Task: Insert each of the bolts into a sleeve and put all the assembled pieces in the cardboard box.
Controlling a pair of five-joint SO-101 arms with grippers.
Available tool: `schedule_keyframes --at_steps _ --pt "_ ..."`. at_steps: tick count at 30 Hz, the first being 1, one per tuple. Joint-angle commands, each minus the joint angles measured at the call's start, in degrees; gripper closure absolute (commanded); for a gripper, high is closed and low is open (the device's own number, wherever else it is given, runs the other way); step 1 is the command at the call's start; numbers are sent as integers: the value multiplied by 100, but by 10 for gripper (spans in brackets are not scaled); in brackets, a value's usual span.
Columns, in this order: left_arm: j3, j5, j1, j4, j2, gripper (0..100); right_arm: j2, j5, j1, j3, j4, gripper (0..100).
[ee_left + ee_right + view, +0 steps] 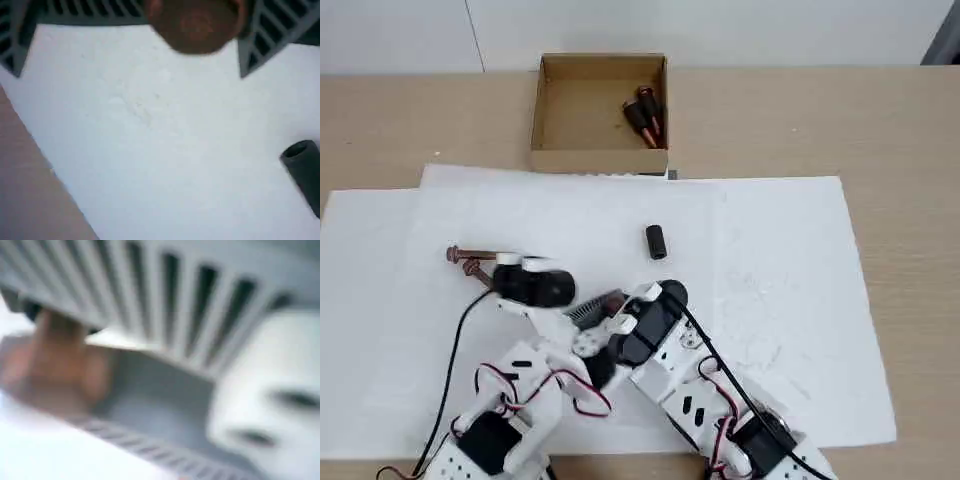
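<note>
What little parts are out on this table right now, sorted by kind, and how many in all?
Bolts: 3, two lying on the paper, one held up off it
Loose sleeves: 1
Assembled pieces in the cardboard box: 2, as far as I can tell
Total: 6
</note>
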Motion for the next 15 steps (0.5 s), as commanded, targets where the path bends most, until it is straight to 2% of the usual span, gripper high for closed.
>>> schedule_keyframes --at_steps 1,7,15 --pt "-444 -9 167 413 -35 729 -75 -18 22 -237 -145 995" --pt "-699 -26 88 695 -35 729 -75 -18 22 -237 -145 995" --pt "-910 -818 -888 695 -35 729 -75 -18 22 -237 -145 995"
